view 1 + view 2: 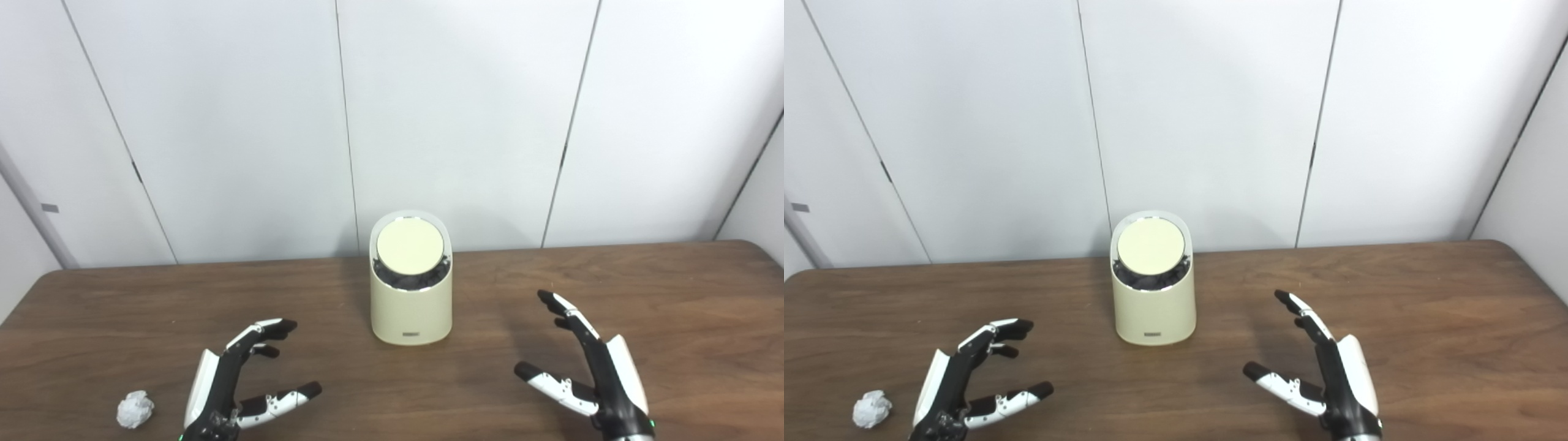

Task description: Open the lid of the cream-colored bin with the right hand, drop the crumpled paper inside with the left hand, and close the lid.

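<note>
From where I sit nothing has started: my left hand point(245, 380) and right hand point(588, 367) hover spread and empty over the bench point(674, 306), the paper point(135, 409) lies near and left of the bin point(411, 306), just outside my left hand, and the lid point(410, 246) is down. Opening, dropping and closing all remain. Both views show the same things.
</note>
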